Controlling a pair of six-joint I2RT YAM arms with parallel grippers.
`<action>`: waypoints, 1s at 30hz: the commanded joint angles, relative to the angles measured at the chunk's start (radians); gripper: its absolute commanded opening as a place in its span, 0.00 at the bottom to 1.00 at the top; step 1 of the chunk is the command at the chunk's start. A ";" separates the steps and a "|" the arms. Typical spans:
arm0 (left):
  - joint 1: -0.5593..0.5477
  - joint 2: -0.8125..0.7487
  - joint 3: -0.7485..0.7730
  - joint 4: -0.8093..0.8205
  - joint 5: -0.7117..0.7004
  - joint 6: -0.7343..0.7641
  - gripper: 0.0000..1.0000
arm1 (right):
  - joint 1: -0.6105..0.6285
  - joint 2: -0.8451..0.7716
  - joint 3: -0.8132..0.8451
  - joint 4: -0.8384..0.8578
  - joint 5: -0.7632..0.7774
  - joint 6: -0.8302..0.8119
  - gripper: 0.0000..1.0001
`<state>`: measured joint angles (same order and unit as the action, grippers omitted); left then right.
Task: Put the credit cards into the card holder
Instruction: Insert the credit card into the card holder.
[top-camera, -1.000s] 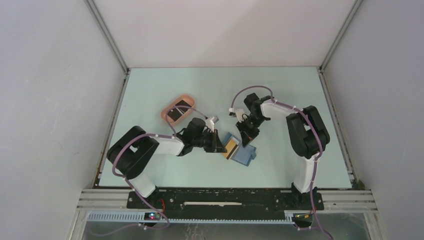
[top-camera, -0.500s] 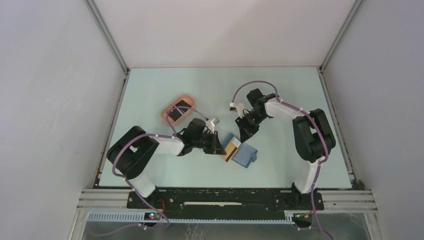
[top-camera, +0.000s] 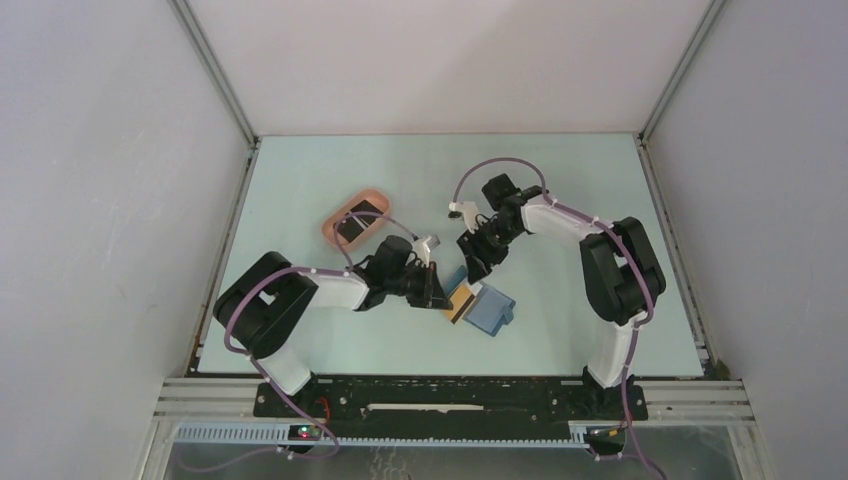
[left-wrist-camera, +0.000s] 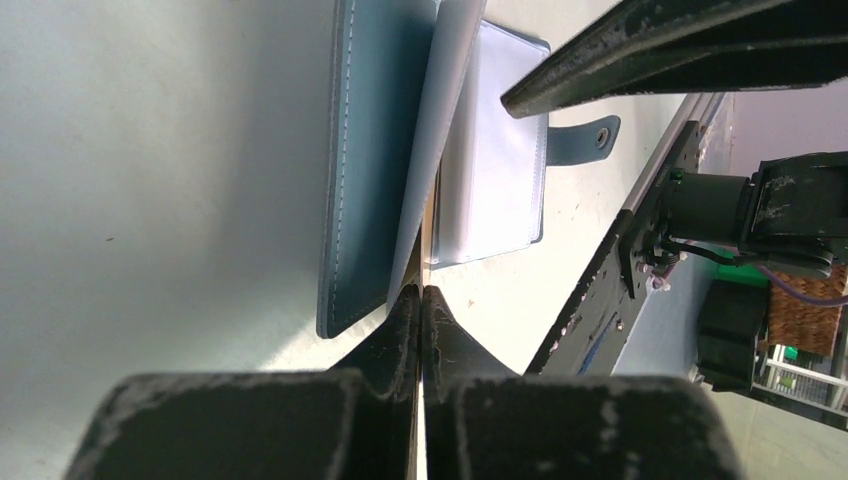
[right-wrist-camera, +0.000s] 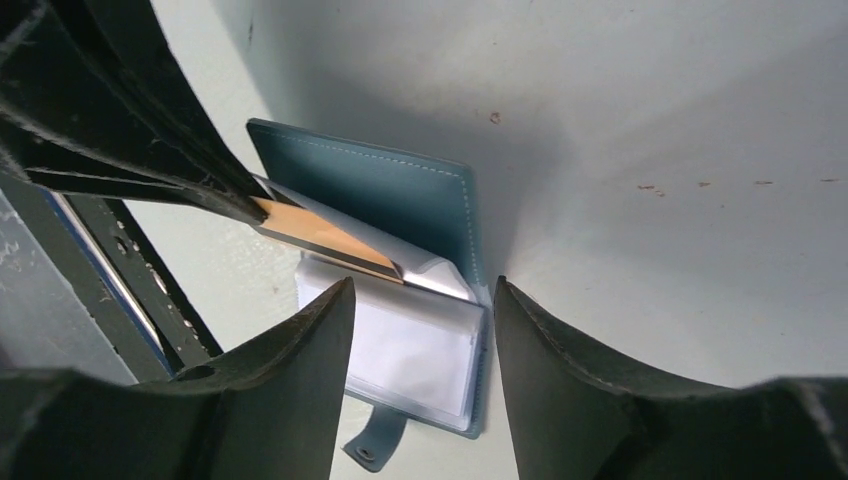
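Observation:
The blue card holder (top-camera: 490, 311) lies open on the table, its clear inner pockets (right-wrist-camera: 410, 350) showing. My left gripper (top-camera: 438, 292) (left-wrist-camera: 421, 292) is shut on the edge of an orange-tan credit card (top-camera: 461, 300) (right-wrist-camera: 320, 230), whose far end sits inside a raised clear sleeve of the card holder (left-wrist-camera: 370, 150). My right gripper (top-camera: 472, 268) (right-wrist-camera: 424, 285) hovers open just above the card holder, with nothing between its fingers. A black credit card (top-camera: 350, 228) lies in the pink tray.
The pink oval tray (top-camera: 331, 222) stands left of the grippers, near the table's left side. The card holder's snap tab (right-wrist-camera: 372, 443) sticks out to the right. Grey walls enclose the table on three sides.
My right gripper has opened and drawn back up and to the left, off the card holder. The left gripper still holds the orange-tan card in the same place.

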<state>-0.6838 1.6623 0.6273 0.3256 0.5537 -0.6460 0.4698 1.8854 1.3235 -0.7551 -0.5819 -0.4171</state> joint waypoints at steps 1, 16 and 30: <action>0.002 -0.027 0.053 -0.030 0.018 0.034 0.00 | -0.005 0.033 0.052 0.000 0.005 -0.022 0.63; -0.002 -0.035 0.099 -0.099 0.038 0.078 0.00 | 0.011 0.131 0.148 -0.085 -0.091 -0.121 0.46; -0.008 -0.039 0.102 -0.084 0.055 0.084 0.00 | 0.036 0.162 0.192 -0.130 -0.160 -0.160 0.25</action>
<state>-0.6857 1.6615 0.6983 0.2138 0.5835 -0.5758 0.4908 2.0388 1.4822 -0.8623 -0.6979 -0.5537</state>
